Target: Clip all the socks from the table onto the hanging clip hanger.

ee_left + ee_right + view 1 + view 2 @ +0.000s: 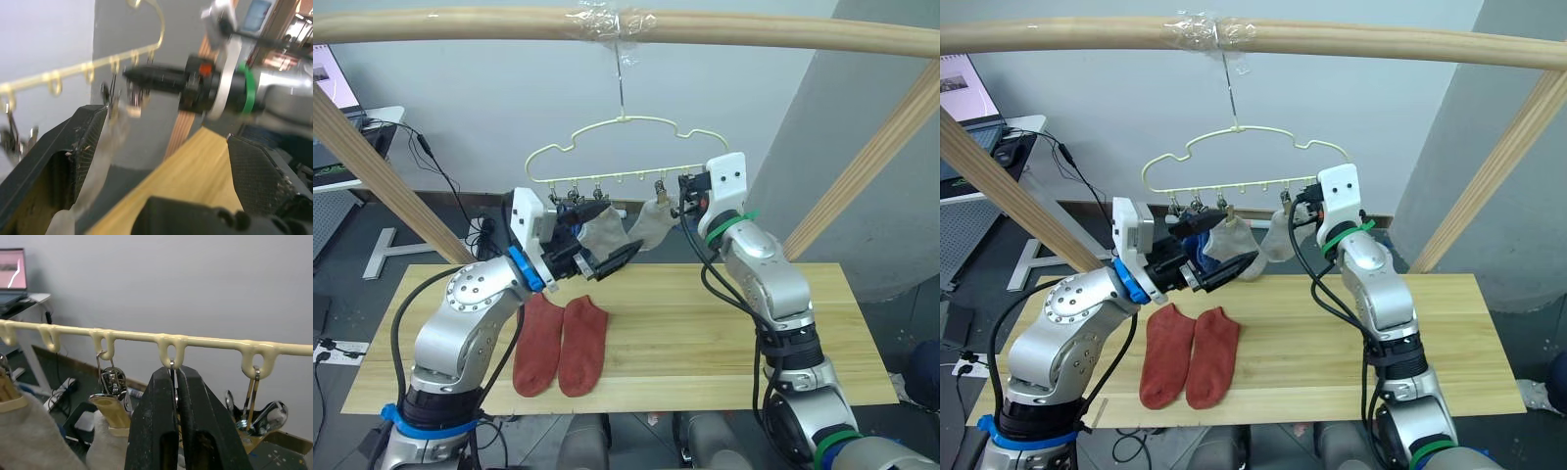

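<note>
I log two rust-red fabric socks (560,345) lying on the yellowish plank table (705,343), and two grey socks (626,230) clipped to the pale wire clip hanger (617,157). My right gripper (176,396) is pinched closed on a metal clip. My left gripper (161,171) is spread wide, holding nothing.

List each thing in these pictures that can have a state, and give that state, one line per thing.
Red socks: flat on the table, side by side, unclipped.
Grey socks: hanging clipped to the hanger.
Hanger: hooked on the pole.
Left gripper: open, by a grey sock.
Right gripper: shut on a clip.
</note>
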{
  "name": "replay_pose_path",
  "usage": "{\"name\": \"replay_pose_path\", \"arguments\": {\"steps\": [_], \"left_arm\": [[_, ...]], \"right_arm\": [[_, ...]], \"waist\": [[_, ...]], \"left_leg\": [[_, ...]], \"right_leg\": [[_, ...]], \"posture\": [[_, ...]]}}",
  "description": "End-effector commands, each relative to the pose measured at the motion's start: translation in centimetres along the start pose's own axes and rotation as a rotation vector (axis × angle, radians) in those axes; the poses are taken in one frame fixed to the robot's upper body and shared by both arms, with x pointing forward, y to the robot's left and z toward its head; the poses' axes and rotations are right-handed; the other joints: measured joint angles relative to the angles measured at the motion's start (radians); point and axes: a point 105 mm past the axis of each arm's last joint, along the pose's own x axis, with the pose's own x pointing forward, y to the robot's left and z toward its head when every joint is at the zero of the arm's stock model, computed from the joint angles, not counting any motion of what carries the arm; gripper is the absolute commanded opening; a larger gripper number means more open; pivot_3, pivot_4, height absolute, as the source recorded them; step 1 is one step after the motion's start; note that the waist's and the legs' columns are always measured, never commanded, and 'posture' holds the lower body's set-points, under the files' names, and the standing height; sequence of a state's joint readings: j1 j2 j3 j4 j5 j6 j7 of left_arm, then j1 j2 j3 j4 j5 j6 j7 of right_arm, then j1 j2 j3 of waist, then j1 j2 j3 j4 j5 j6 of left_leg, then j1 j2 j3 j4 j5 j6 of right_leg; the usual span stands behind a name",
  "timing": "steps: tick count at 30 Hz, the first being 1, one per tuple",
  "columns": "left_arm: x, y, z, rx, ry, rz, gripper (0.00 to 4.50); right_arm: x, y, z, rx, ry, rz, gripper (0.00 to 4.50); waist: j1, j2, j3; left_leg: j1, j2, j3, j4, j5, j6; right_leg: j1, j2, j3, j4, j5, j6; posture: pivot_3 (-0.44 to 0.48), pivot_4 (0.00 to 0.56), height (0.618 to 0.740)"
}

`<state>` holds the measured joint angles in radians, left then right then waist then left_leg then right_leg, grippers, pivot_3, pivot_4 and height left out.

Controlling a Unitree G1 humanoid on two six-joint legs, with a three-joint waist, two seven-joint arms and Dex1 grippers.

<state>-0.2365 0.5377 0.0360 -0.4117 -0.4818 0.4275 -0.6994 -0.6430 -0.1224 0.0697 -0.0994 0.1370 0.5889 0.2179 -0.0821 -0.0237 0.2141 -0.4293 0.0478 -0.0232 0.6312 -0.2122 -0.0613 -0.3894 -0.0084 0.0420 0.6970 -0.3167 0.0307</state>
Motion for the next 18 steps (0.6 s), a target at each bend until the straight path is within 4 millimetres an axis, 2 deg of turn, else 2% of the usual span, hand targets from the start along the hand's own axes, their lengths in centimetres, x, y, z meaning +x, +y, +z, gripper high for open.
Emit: {"name": "replay_pose_path", "arguments": {"steps": [1, 6, 9, 12, 15, 18], "left_arm": [[-2.3, 1.1, -5.0, -0.009, 0.178, 0.107, 4.50], [-6.8, 1.5, -12.0, -0.045, 0.444, 0.259, 4.50], [-8.1, 1.2, -14.4, -0.063, 0.551, 0.306, 4.50], [-8.1, 0.3, -15.6, -0.104, 0.592, 0.294, 4.50], [-6.5, -0.6, -15.6, -0.128, 0.545, 0.254, 4.50], [-5.4, -1.7, -16.4, -0.089, 0.579, 0.175, 4.50]], "right_arm": [[-0.8, -0.4, 0.3, -0.003, 0.032, 0.068, 0.03], [-1.8, -0.2, 0.8, -0.011, 0.083, 0.167, 0.03], [-2.2, 0.0, 1.3, 0.000, 0.107, 0.212, 0.03], [-2.2, -0.1, 1.7, 0.020, 0.123, 0.223, 0.03], [-2.1, -0.4, 1.9, 0.028, 0.131, 0.218, 0.03], [-2.0, -0.5, 2.0, 0.028, 0.130, 0.209, 0.03]], "waist": [[-0.001, 0.000, 0.000], [0.001, 0.000, 0.000], [0.007, 0.000, 0.000], [0.007, 0.000, 0.000], [0.008, 0.000, 0.000], [0.008, 0.000, 0.000]], "left_leg": [[0.001, 0.000, 0.000, 0.000, 0.000, 0.000], [0.001, 0.000, 0.000, 0.000, 0.000, 0.000], [0.001, 0.000, 0.000, 0.000, 0.000, 0.001], [0.001, -0.001, 0.000, 0.000, 0.001, 0.001], [0.001, -0.001, 0.000, 0.000, 0.001, 0.001], [0.001, -0.001, 0.000, -0.001, 0.001, 0.001]], "right_leg": [[0.000, 0.000, 0.000, 0.000, 0.000, 0.000], [0.000, 0.000, 0.001, 0.000, 0.000, 0.000], [0.001, -0.002, 0.001, 0.000, 0.000, 0.000], [0.001, -0.002, 0.000, 0.000, 0.000, 0.000], [0.001, -0.002, 0.000, 0.000, 0.000, 0.000], [0.001, -0.002, 0.000, 0.000, 0.000, 0.000]], "posture": [[-0.093, 0.212, 0.740], [-0.104, 0.212, 0.740], [-0.103, 0.207, 0.740], [-0.103, 0.207, 0.740], [-0.100, 0.205, 0.740], [-0.103, 0.201, 0.740]]}}
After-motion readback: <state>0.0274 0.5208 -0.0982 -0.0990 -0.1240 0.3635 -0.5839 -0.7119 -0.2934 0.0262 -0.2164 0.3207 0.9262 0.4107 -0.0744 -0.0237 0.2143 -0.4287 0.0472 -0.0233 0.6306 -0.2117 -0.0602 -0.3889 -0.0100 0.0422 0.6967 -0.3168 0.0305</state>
